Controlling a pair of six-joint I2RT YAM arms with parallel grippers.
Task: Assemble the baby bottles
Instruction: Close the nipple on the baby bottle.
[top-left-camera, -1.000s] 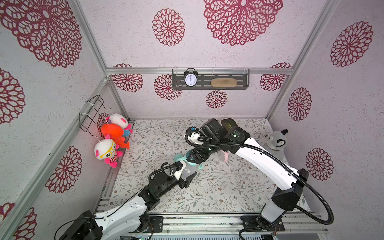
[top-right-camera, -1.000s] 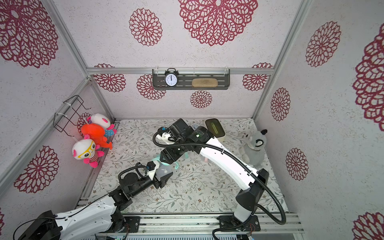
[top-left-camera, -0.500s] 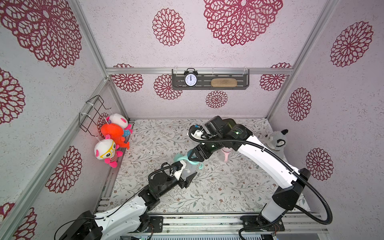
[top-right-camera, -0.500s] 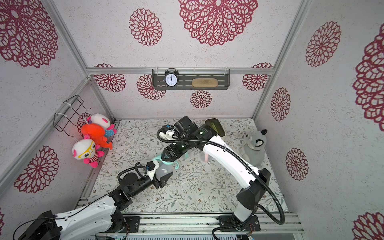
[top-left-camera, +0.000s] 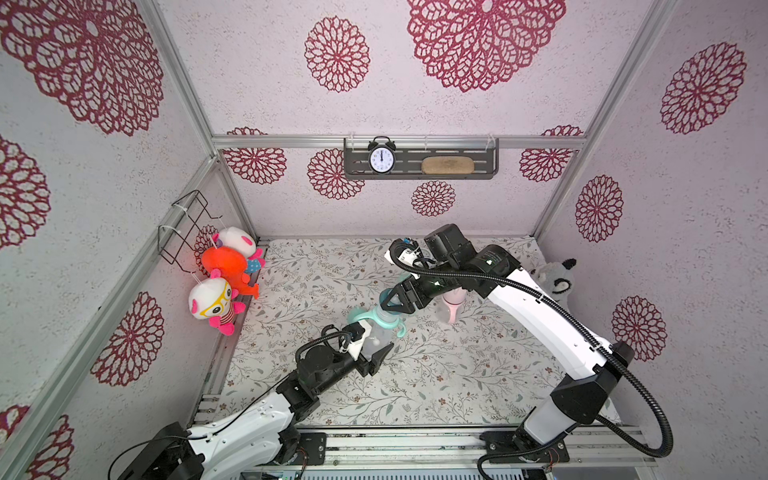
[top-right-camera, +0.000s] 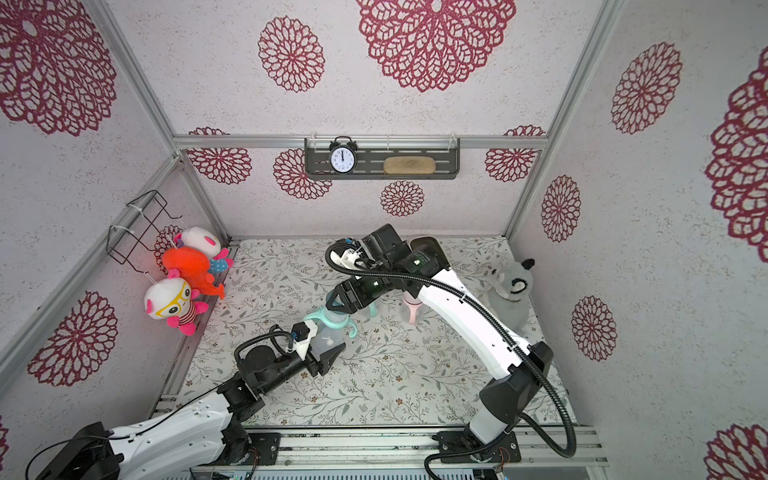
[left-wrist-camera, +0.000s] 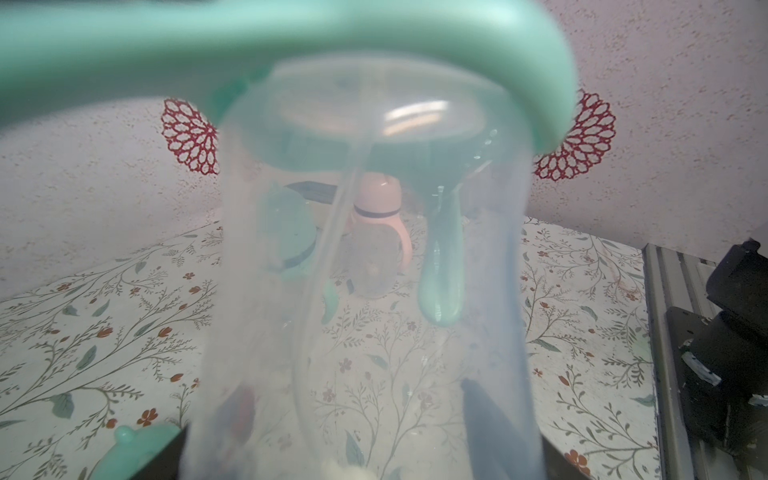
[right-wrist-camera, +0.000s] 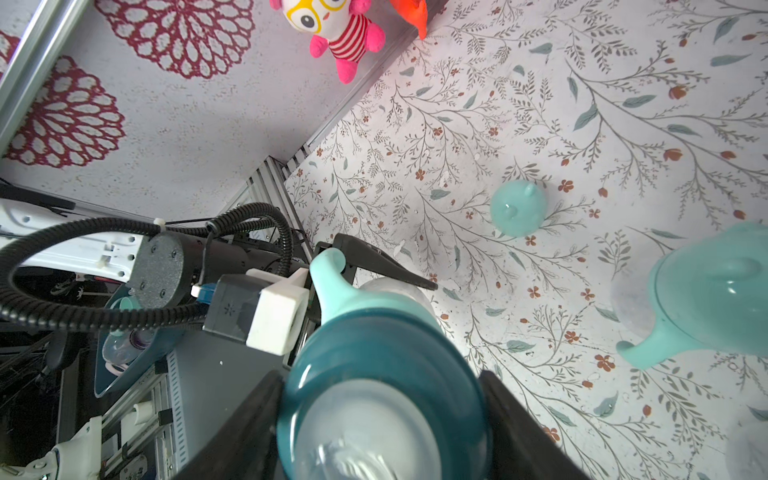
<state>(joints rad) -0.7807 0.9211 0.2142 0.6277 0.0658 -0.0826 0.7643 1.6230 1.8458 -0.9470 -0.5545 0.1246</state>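
Observation:
A clear baby bottle (top-left-camera: 374, 338) with a mint two-handled ring (left-wrist-camera: 291, 50) is held in the air above the middle of the floral mat. My left gripper (top-left-camera: 380, 353) is shut on its clear body (left-wrist-camera: 365, 291), coming in from the front left. My right gripper (right-wrist-camera: 382, 424) comes down from above and is shut on the teal nipple collar (right-wrist-camera: 382, 374) at the bottle's top. Behind stand a capped pink bottle (top-left-camera: 451, 305) and a capped mint bottle (right-wrist-camera: 715, 299), partly hidden by my right gripper (top-left-camera: 388, 301) in both top views. A loose mint dome cap (right-wrist-camera: 518, 208) lies on the mat.
Plush toys (top-left-camera: 224, 270) hang at the left wall under a wire basket (top-left-camera: 187, 224). A grey plush animal (top-left-camera: 555, 278) sits at the right wall. A shelf with an alarm clock (top-left-camera: 381, 160) is on the back wall. A teal tray (right-wrist-camera: 120, 345) sits beyond the front rail.
My right wrist has turned and shifted slightly while its jaws stay on the teal collar. The left arm and the bottle have held still.

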